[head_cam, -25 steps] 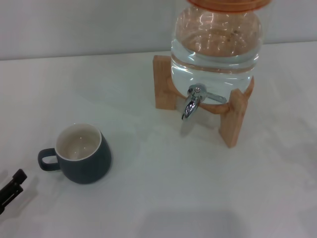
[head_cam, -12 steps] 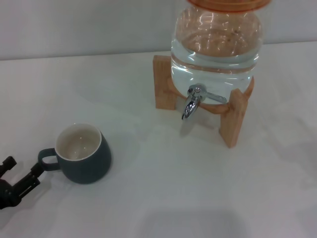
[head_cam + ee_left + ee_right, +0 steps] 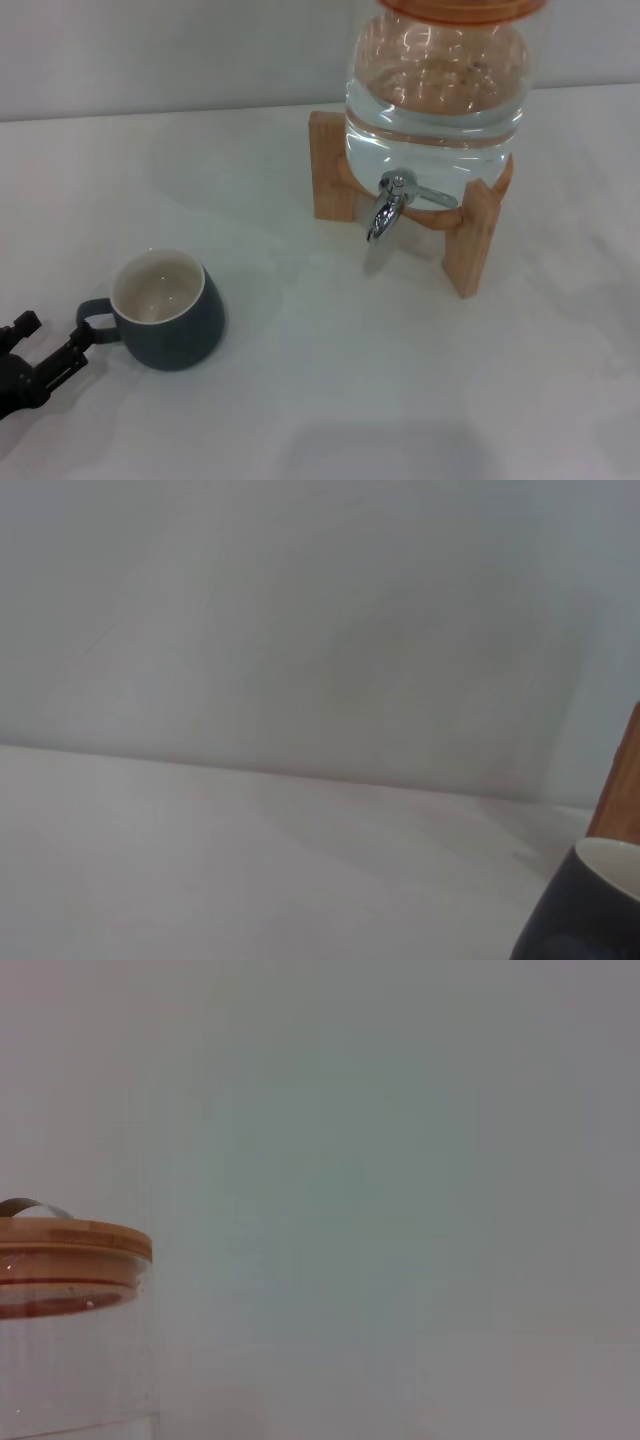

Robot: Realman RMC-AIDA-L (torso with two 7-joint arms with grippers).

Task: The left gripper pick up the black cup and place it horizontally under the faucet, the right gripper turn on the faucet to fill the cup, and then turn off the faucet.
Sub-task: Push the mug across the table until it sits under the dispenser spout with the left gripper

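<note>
The black cup [image 3: 172,312] stands upright on the white table at the left, cream inside showing, its loop handle [image 3: 93,321] pointing left. My left gripper [image 3: 50,338] is at the lower left edge, open, with one fingertip [image 3: 78,345] just below the handle and the other farther left. It holds nothing. The cup's edge also shows in the left wrist view [image 3: 585,905]. The chrome faucet [image 3: 386,207] hangs at the front of the clear water jar [image 3: 435,95], well to the right of the cup. My right gripper is out of view.
The jar sits on a wooden stand [image 3: 470,240] at the back right. Its wooden lid [image 3: 70,1242] shows in the right wrist view. A pale wall runs behind the table [image 3: 330,380].
My left gripper has come in from the lower left edge toward the cup's handle, and its fingers now show spread apart. The cup and the faucet have not moved.
</note>
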